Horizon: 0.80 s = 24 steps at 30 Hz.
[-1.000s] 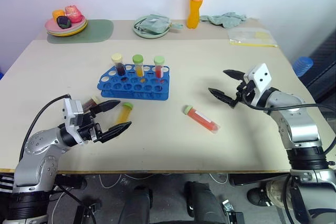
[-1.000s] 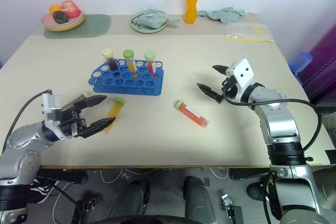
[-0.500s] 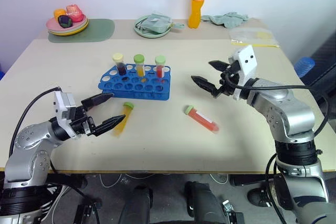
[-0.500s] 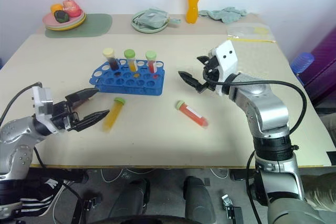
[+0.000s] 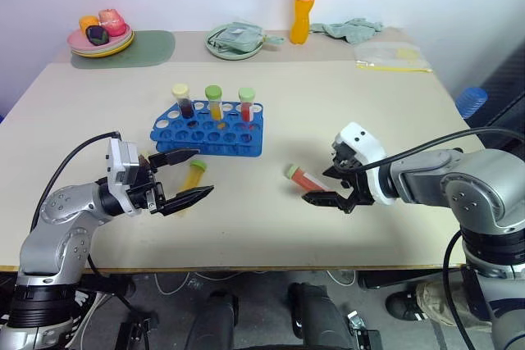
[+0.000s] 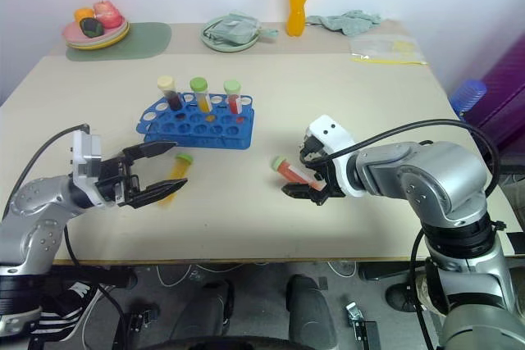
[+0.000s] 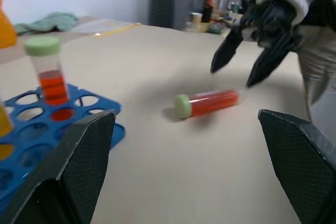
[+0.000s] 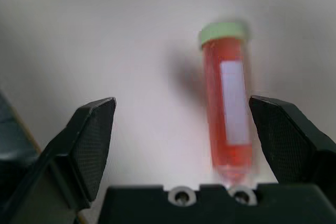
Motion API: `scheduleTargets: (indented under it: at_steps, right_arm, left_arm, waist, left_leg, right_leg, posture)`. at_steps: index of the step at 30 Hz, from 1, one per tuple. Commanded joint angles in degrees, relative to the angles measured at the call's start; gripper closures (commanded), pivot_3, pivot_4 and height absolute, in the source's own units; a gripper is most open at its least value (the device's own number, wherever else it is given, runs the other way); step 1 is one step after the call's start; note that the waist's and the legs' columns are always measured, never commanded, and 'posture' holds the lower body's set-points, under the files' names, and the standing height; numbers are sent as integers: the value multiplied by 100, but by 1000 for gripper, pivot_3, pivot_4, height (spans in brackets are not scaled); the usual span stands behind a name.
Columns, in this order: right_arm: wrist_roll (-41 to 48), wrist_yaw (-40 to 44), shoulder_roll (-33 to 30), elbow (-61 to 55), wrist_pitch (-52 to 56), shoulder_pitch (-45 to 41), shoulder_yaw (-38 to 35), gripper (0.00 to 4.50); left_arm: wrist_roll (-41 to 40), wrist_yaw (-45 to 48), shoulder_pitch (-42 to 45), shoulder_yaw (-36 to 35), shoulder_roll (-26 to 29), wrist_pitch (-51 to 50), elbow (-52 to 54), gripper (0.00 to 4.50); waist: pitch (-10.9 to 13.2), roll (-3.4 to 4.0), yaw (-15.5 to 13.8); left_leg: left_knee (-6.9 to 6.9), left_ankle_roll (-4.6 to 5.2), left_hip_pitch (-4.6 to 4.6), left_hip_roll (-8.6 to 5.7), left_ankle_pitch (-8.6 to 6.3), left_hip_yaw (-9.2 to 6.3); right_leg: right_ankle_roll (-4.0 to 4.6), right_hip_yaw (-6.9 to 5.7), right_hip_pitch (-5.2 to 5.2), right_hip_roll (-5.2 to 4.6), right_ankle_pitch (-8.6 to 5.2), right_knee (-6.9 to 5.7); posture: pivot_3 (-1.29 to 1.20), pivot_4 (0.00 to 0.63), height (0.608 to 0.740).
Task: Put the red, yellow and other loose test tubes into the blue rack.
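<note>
The right pincer (image 5: 326,186), released and wide, straddles the tip of the red tube (image 5: 307,179) lying at center-right of the surface (image 5: 394,120); the pickup is in hand, and next calls for centering and clenching. The left pincer (image 5: 187,176), also released, is above the yellow tube (image 5: 194,175) below the blue rack (image 5: 207,129). Whether either pincer touches its tube is unclear.

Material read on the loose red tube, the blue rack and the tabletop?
Red tube: looks like clear plastic, glossy, since the red liquid shows through; matte pale green cap, white label patch. Glass can't be ruled out.
Blue rack: likely moulded plastic, uniform saturated blue with a slight sheen and a grid of round holes.
Tabletop: smooth beige, matte, probably laminate or painted board; no grain visible.
</note>
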State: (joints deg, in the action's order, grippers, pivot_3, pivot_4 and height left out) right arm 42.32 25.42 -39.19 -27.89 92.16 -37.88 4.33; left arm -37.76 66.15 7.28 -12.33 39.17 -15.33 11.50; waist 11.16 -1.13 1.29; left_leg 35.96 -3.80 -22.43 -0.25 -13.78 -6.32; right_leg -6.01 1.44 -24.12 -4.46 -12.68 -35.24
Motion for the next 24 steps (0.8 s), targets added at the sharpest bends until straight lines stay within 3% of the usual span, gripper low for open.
scheduleTargets:
  at_steps: [1, 6, 13, 24]
  right_arm:
    - [-129, -568, 335, 159, 34, -280, 293, 46]
    - [-221, -952, 606, 440, 34, -679, 732, 46]
    - [-599, -994, 440, 701, 34, -898, 1043, 46]
    - [-290, -978, 70, 1102, 34, -990, 1480, 46]
  left_arm:
    - [-288, 122, -90, -120, 306, -312, 534, 0]
    - [-354, 221, -135, -200, 490, -469, 497, 0]
    - [-594, 255, -548, -324, 726, -911, 703, 0]
    - [-322, 127, -449, -136, 336, -553, 566, 0]
  waist:
    - [3, 5, 7]
    - [3, 5, -7]
    - [4, 6, -14]
    - [4, 6, -11]
  left_leg:
    - [-2, 0, -1, 0, 0, 1]
    - [-2, 0, -6, -1, 0, 0]
    - [-4, 0, -9, -1, 0, 0]
    - [-5, 0, -11, 0, 0, 1]
  right_leg:
    - [1, 1, -4, 0, 1, -1]
    - [1, 1, -9, -1, 1, 0]
    - [1, 0, -12, -2, 0, 4]
    - [1, 0, -16, -2, 0, 4]
  posture:
    - [0, 150, 740]
    - [0, 150, 740]
    - [0, 150, 740]
    - [0, 150, 740]
